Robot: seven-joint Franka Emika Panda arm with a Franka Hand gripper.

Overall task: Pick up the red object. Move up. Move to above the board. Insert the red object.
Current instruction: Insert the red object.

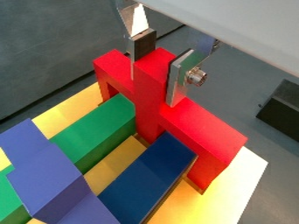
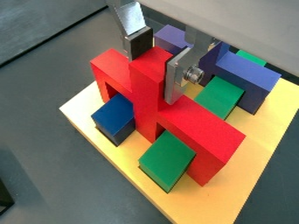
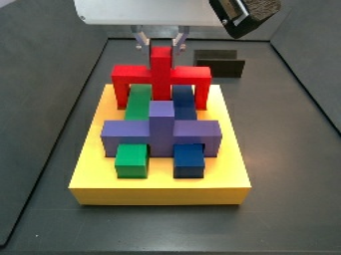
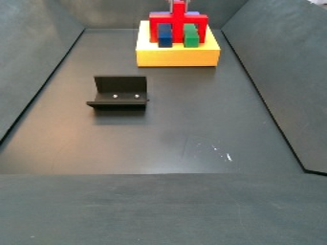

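— Dark grey desk (image 4: 166, 134) fills your side view; what sits closest to you?

— Nearest is the fixture (image 4: 118, 93), alone on the bare floor, well apart from everything else. Far behind it stands the board (image 4: 178, 55) with its blocks.

— And on the board (image 3: 160, 179) itself?

— Near the front edge you see a small green block (image 3: 131, 158) and a small blue block (image 3: 189, 159). Behind them stands the red object (image 3: 162, 74), its legs down at the board's near part. Further back lies the purple block.

— Where is the gripper (image 1: 162, 54)?

— Above the red object (image 2: 158, 101), with its jaws clamped on the upright centre stem; one silver finger (image 1: 184, 77) presses each side. You cannot quite tell whether the legs are fully seated.

— Anything beyond?

— The same fixture (image 3: 220, 66) on the desk, behind the board in the opposite side view.
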